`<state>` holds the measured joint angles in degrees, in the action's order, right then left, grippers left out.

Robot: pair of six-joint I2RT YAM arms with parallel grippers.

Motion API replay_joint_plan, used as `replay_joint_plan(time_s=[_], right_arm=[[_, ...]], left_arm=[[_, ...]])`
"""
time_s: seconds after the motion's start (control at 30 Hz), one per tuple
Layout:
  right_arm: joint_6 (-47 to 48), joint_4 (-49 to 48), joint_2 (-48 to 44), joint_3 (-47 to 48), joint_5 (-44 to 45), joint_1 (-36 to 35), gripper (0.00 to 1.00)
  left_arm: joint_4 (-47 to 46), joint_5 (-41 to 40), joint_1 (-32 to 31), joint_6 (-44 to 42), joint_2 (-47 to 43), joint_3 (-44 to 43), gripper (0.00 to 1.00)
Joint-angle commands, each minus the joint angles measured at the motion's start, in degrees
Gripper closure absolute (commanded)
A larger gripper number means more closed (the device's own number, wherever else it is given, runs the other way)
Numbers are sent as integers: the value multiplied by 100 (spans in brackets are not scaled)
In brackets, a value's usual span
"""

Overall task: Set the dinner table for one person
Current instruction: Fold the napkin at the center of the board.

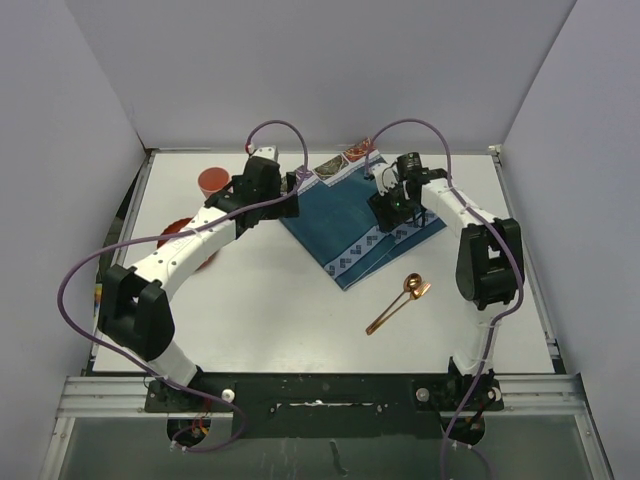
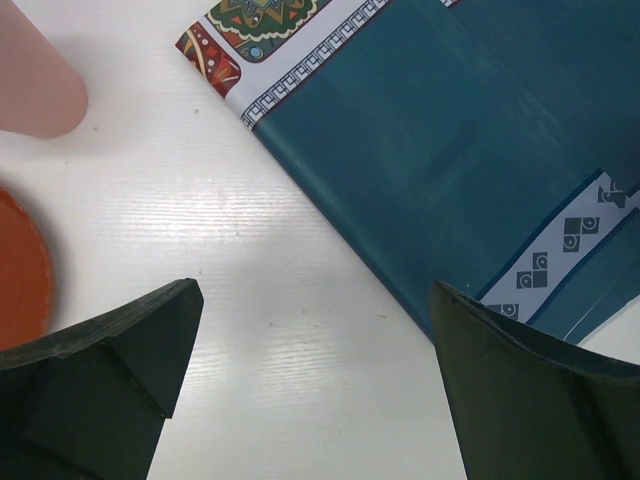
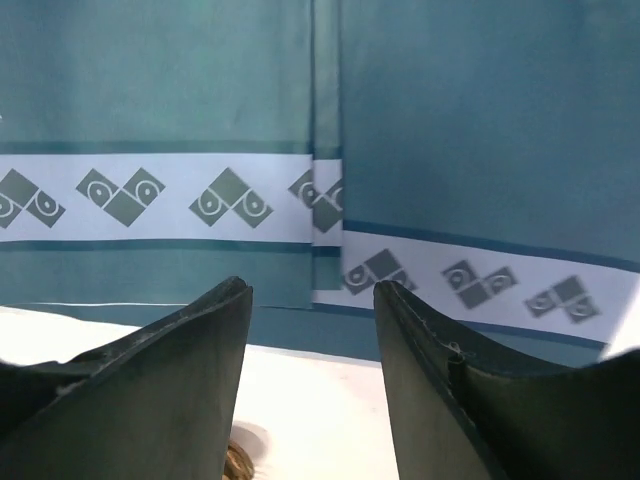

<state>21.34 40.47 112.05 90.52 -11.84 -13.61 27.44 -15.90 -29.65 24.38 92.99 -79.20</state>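
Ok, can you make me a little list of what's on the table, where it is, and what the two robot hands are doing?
surface: white dinner table
placemat: teal with patterned ends, lying slanted at the middle back
cup: red, back left
plate: orange-red, left side, partly hidden under the left arm
spoon: copper, on bare table in front of the placemat
left gripper: open wide, beside the placemat's left edge, holding nothing
right gripper: open, above the placemat's patterned end, holding nothing
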Motion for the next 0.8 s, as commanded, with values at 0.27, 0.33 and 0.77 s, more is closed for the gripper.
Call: replay_joint_plan(time_s=[0.27,0.33,0.77], right_arm=[[-399,-24,317,-40,-625,-23,48],[-358,-57,363,-60,-627,-23,48],[-216,-200,680,-35,-656,-24,48]], left_arm=[[-108,133,3,199,-43,116,2],[-156,162,3,238,-60,177,2],[-226,168,12,295,-194,547,2]])
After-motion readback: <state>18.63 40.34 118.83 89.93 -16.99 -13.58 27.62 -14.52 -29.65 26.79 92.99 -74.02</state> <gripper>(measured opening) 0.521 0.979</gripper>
